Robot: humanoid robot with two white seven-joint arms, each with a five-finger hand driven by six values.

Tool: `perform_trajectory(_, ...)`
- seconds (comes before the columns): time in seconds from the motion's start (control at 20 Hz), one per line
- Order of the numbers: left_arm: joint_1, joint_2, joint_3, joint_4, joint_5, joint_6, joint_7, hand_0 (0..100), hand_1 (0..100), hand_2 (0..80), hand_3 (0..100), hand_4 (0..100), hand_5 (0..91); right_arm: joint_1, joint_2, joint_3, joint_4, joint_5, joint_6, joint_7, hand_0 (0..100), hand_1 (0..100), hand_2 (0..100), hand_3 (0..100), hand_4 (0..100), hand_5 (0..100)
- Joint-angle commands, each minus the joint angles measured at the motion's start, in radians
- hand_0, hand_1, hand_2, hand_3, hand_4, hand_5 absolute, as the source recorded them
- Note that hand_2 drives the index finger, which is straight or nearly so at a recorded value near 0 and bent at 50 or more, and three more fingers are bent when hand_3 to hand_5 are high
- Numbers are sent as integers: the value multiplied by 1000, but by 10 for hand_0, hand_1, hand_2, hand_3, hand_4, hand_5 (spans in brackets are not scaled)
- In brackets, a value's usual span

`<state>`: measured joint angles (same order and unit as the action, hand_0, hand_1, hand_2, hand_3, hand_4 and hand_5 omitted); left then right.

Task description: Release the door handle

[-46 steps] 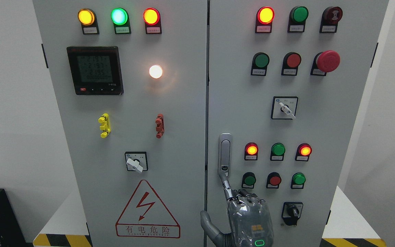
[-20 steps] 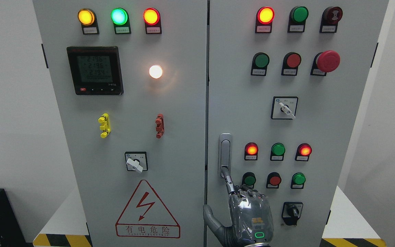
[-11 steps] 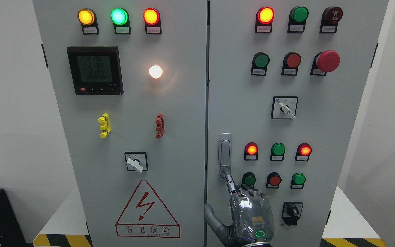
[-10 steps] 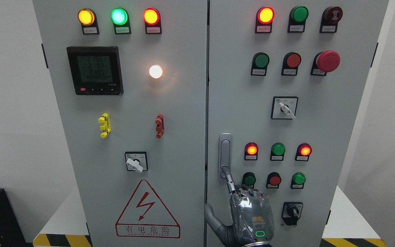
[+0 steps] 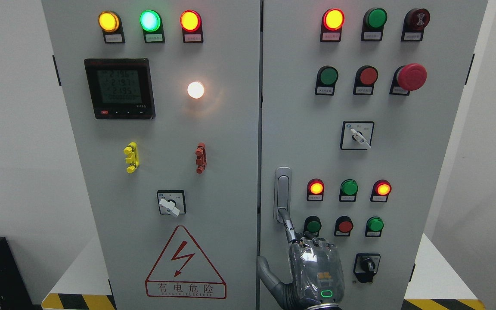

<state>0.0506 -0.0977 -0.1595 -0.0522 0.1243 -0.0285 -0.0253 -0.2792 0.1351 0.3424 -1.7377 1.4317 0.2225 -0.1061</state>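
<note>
My right hand (image 5: 314, 273) sits below the door handle (image 5: 282, 194), index fingertip (image 5: 283, 213) touching its lower end. My other fingers are curled (grasping nothing).

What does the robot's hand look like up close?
The right hand is dark grey metal with jointed fingers, like a skeleton glove. A clear shiny plastic cover wraps its back. On it sits a small orange square marking, and below that a little green glowing oval light near the wrist. The thumb is smooth and grey.
</note>
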Motion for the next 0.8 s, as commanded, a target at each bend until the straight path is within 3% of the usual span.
perform_trajectory(0.0, 0, 0, 0, 0, 0, -1, -1, 0, 0, 48, 111, 9, 0, 2, 0, 3, 7, -1, 3, 2, 302, 226, 0, 774, 724, 754)
perform_trajectory(0.75, 0, 0, 0, 0, 0, -1, -1, 0, 0, 46, 110, 8, 0, 2, 0, 9, 4, 1, 6, 26, 303, 228, 0, 787, 729, 755)
